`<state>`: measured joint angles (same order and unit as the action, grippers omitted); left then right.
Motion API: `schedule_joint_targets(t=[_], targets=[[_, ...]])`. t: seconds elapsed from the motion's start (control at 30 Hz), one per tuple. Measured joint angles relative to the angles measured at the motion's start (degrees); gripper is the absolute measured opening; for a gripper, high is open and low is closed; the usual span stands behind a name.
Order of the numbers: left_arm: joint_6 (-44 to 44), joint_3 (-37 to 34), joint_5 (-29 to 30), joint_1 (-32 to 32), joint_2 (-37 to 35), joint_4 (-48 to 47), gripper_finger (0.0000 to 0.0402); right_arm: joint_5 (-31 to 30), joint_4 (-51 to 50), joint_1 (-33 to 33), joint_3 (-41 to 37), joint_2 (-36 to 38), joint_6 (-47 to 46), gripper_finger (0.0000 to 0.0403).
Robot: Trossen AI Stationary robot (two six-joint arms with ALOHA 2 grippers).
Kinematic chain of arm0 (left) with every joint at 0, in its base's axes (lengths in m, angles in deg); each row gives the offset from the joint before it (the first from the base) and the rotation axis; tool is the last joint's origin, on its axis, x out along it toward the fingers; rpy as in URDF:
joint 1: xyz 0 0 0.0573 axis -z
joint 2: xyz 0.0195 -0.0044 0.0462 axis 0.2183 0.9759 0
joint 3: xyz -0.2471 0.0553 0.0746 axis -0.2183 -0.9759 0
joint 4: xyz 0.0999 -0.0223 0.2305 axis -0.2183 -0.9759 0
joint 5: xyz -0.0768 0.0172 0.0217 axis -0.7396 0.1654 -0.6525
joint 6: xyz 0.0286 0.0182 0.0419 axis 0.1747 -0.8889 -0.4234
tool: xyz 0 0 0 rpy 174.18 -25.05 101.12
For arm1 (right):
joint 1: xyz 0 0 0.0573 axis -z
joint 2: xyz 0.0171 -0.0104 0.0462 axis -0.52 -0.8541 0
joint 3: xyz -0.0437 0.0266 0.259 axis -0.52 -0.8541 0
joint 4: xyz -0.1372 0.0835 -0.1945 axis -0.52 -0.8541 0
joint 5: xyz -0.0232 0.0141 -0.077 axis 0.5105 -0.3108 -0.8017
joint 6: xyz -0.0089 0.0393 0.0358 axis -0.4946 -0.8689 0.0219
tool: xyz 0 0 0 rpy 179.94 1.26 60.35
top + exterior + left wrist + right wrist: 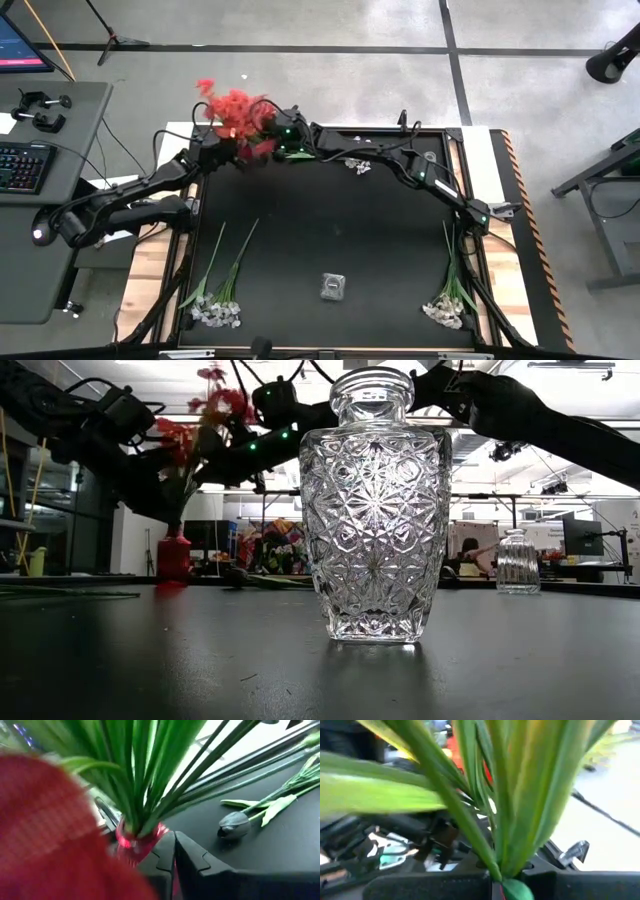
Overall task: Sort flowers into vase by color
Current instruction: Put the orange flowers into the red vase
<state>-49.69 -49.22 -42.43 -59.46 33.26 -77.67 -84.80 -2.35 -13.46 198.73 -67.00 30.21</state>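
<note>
A bunch of red-blossomed flowers (pixel 235 112) stands with its green stems in a small red vase (pixel 136 839) at the table's far left corner. My right gripper (pixel 496 887) reaches in from the right and is shut on green stems there. Beside the vase neck is my left gripper (pixel 174 862), fingers together. A dark tulip (pixel 234 825) lies on the mat next to the vase. White sprays lie at the near left (pixel 215 308) and near right (pixel 447 305). Two clear glass vases (pixel 333 287) (pixel 357 164) stand on the mat. My right gripper pinches the green stems low down (pixel 515 890) between its two fingers; stems and long leaves fan out away from the fingers. My left gripper's finger (pixel 162 857) lies right against the red vase's neck; whether it touches it, I cannot tell.
The black mat (pixel 330 220) lies bare between the flower piles but for a clear glass vase. In the low view the near clear vase (pixel 375 510) fills the foreground, with the red vase (pixel 173 555) and the second clear vase (pixel 517 560) far behind. A desk with a keyboard (pixel 22 165) stands left of the table.
</note>
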Motion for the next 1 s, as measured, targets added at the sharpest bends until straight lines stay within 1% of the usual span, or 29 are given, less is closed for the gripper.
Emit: schedule_joint_targets(t=[0.1, 0.27, 0.4, 0.43, 0.53, 0.57, 0.63, 0.7, 0.83, 0.9, 1.0], targets=[[-1.17, 0.00, 0.06, 0.00, -1.08, -0.46, 0.0000, 0.08, 0.00, 0.41, -0.01, -0.02, -4.02, 0.0000], [-2.25, 0.13, 0.27, 0.02, -3.54, -1.77, 0.0000, 0.38, 0.21, 0.52, -0.05, -0.07, -2.31, 0.0000], [-3.13, 2.20, 0.39, 0.07, -6.40, -6.34, 0.0000, 0.41, 0.28, 0.46, -0.05, -0.09, -2.55, 0.0000], [-3.42, 3.03, 1.40, 0.07, -6.93, -7.77, 0.0000, 0.41, 0.26, 0.47, -0.05, -0.11, -2.49, 0.0000], [-2.65, 6.47, 8.91, 0.04, -7.91, -13.18, 0.0000, 0.48, 0.29, 0.49, -0.05, -0.12, -2.14, 0.0000], [-2.02, 7.31, 10.61, 0.03, -7.92, -15.22, 0.0000, 0.50, 0.30, 0.50, -0.06, -0.11, -2.14, 0.0000], [-1.74, 8.64, 12.01, 0.00, -7.74, -18.23, 0.0000, 0.51, 0.32, 0.54, -0.07, -0.13, -2.14, 0.0000], [-1.14, 9.87, 12.53, 0.00, -7.75, -19.32, 0.0000, 0.56, 0.34, 0.51, -0.07, -0.13, -2.09, 0.0000], [1.98, 10.05, 13.00, 0.00, -7.57, -21.95, 0.0000, 0.56, 0.34, 0.51, -0.07, -0.13, -0.65, 0.0000], [3.35, 10.05, 14.65, 0.00, -7.07, -23.09, 0.0000, 0.56, 0.36, 0.51, -0.07, -0.13, -0.95, 0.0000], [6.50, 10.03, 17.99, -0.13, -4.33, -23.53, 0.0000, 0.56, 0.37, 0.51, -0.07, -0.13, -1.05, 0.0000]])
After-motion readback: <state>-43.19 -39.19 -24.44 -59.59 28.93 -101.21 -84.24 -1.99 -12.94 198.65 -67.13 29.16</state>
